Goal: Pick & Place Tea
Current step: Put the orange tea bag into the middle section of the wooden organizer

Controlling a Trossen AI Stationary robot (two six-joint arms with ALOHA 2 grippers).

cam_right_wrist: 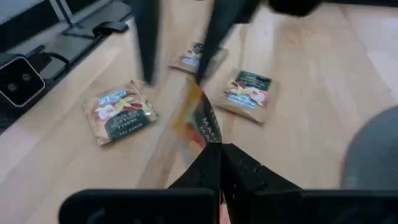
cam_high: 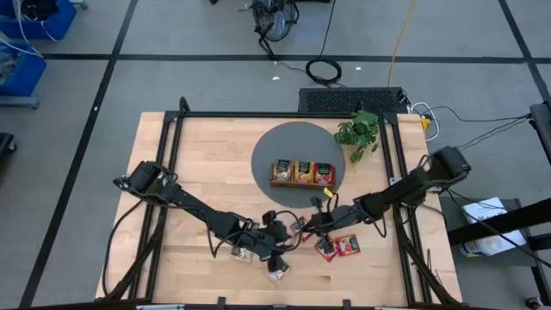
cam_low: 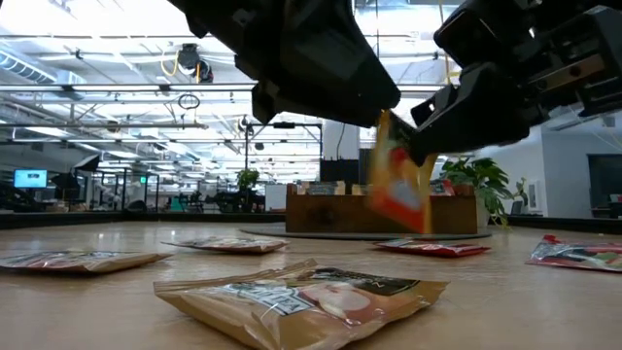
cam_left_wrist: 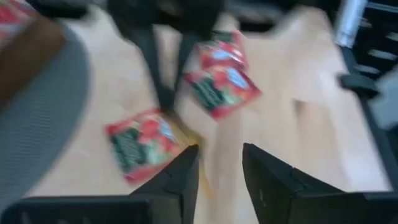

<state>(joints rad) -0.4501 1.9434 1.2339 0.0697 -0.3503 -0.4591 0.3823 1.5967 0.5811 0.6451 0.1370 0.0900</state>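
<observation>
In the low view the two arms fill the upper frame and leave most of the wooden tray (cam_low: 389, 212) behind them in view; its front wall and the packet tops above it show at centre. The left wrist view is blurred, so labels on the red packets (cam_left_wrist: 221, 87) cannot be read.

The right pincer (cam_right_wrist: 219, 152) is closed on an orange-yellow tea packet (cam_low: 400, 175), which hangs upright and clear of the worktop (cam_high: 215, 155) at centre frame in the low view. The left pincer (cam_left_wrist: 219, 165) stands partly open just beside it, fingers apart and holding nothing.

In the high view both pincers meet at lower centre, below the grey round mat (cam_high: 267, 155) carrying the tray. Loose packets lie around them: beige ones (cam_right_wrist: 121, 112) toward the lower centre edge, red ones (cam_high: 340, 246) at lower right. The worktop's upper left is bare wood. A green plant (cam_high: 360, 133) sits at the mat's upper right.
</observation>
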